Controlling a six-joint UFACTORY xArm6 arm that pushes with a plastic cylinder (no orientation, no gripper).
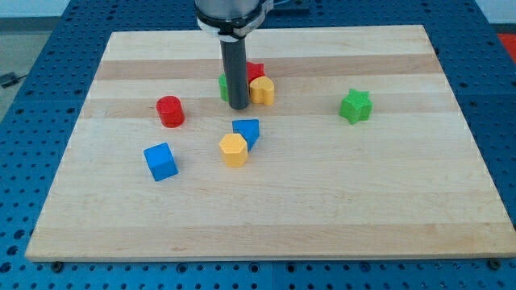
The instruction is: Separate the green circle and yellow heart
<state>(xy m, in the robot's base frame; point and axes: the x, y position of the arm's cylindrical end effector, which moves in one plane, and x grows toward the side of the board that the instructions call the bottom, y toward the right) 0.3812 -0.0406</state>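
My tip [239,105] stands near the top middle of the wooden board [266,217]. The green circle [223,86] is mostly hidden behind the rod; only a sliver shows at the rod's left. The yellow heart [263,91] sits just right of the rod, touching or nearly touching it. A red block [255,72] lies right behind the yellow heart, its shape unclear. The tip is between the green circle and the yellow heart.
A red cylinder [170,111] lies to the left. A blue triangular block [247,131] and a yellow hexagon [233,150] touch each other below the tip. A blue cube [160,161] is lower left. A green star [355,106] is at the right.
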